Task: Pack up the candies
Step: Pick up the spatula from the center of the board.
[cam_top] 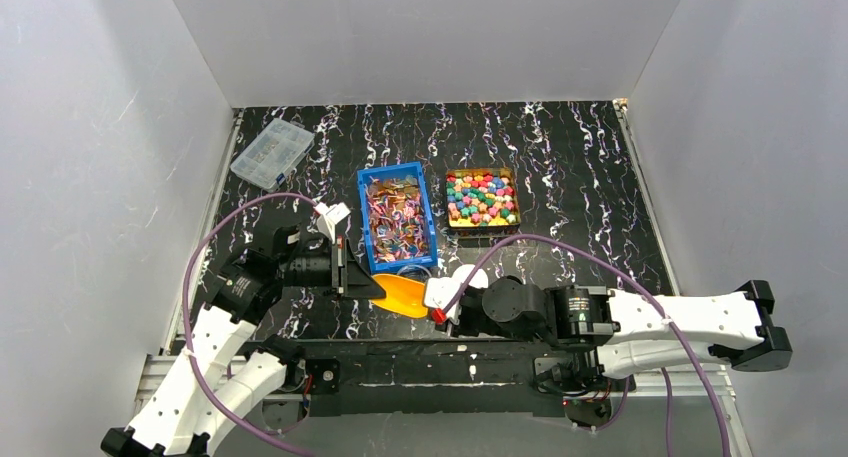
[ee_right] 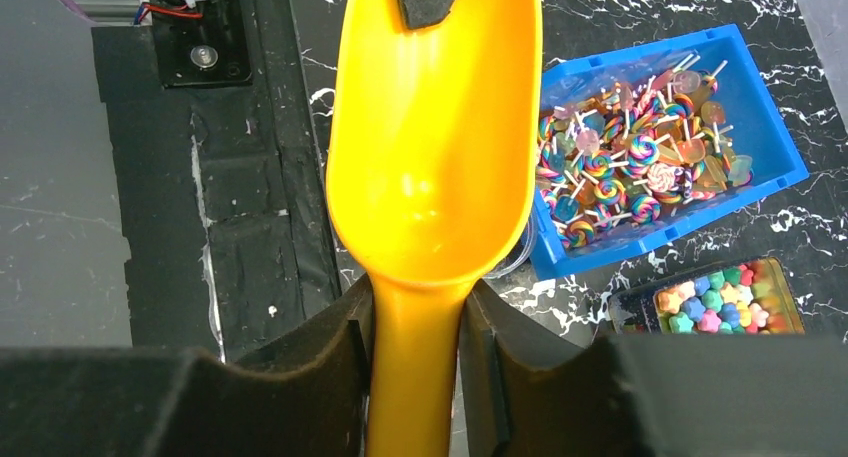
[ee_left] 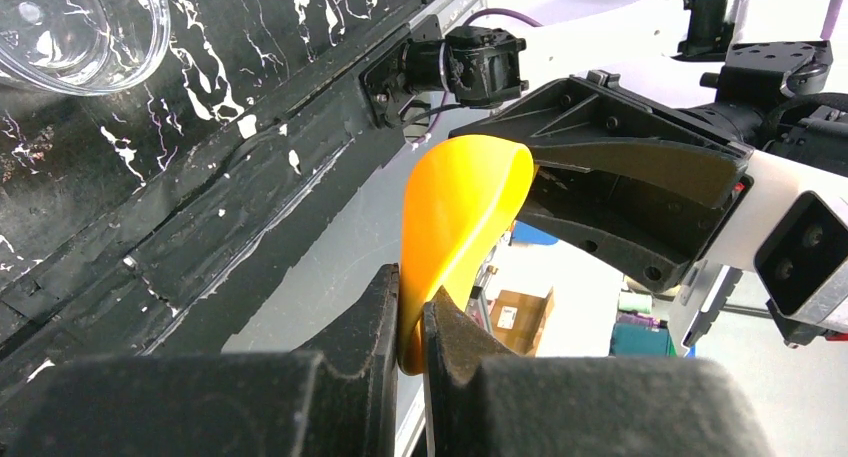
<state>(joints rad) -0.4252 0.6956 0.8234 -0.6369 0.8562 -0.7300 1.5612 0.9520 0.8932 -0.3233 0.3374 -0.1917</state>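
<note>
1. Filling an open tin (cam_top: 483, 231) at the far middle of the table (cam_top: 580, 177), the candies (cam_top: 481, 199) are small rounded pieces in pink, green, blue, yellow and red.
2. Just left of the tin stands a blue bin (ee_right: 640, 242), heaped with swirled lollipops (ee_right: 620, 172) and shiny wrapped sweets.
3. An orange scoop (cam_top: 400, 294) hangs near the bin's near end, over the table's near edge, with its bowl empty.
4. The right gripper (ee_right: 418, 307) clamps the scoop's handle, a finger pressed against each side of it.
5. The left gripper (ee_left: 412, 302) pinches the thin rim at the tip of the scoop's bowl, its fingers drawn tight together on the plastic.
6. So both arms meet at the scoop, the left reaching in from the left and the right from the right.
7. A clear round cup (ee_left: 70, 32) sits on the table close by the scoop.
8. A clear box with compartments (cam_top: 272, 152) lies at the far left, well apart from the rest.
</note>
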